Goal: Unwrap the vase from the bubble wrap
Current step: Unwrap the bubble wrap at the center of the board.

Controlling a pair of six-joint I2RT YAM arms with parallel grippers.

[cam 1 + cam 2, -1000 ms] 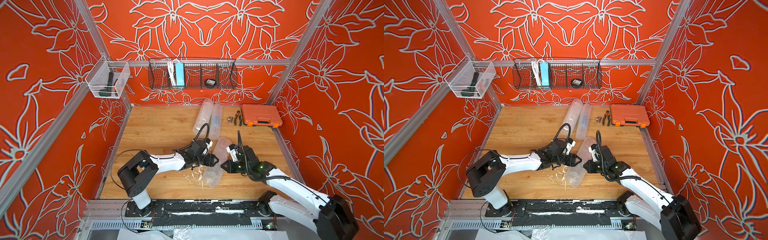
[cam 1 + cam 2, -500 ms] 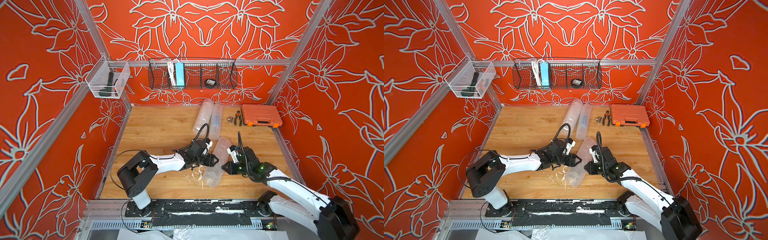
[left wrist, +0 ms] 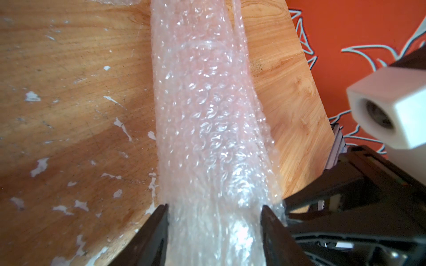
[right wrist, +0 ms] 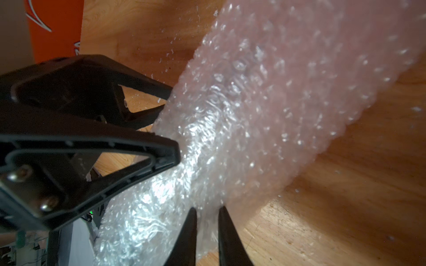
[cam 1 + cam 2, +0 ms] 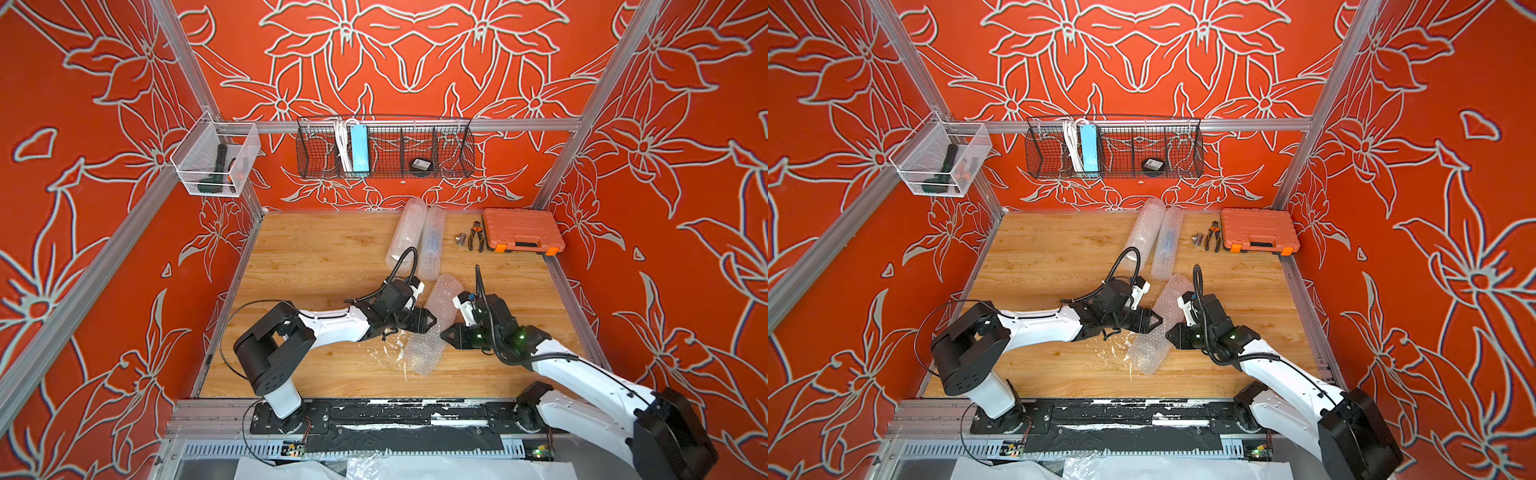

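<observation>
Table (image 5: 316,266), scuffed wood, white flecks by the bubble wrap | bubble wrap (image 5: 424,349) lying slanted near front-middle of table, clear bubbly tube, kinda pinkish up close | left gripper (image 3: 214,207) clamped around tube's sides | right gripper (image 4: 207,209) pinching a thin fold at tube's edge, tips nearly touching

The walls (image 5: 415,62) are showing a strong orange-red with big flower outlines in pale grey-white, and the table (image 5: 324,257) is showing a light wood grain with small white flecks. The bubble wrap (image 5: 428,345) is looking clear with a faint pink tint and a pattern of small round bubbles, while the arms (image 5: 332,324) are looking white with black joints. The tool case (image 5: 521,228) is showing orange with a black handle, the wire basket (image 5: 449,153) is showing a black grid, and the power strip (image 5: 359,149) is showing light blue.
</observation>
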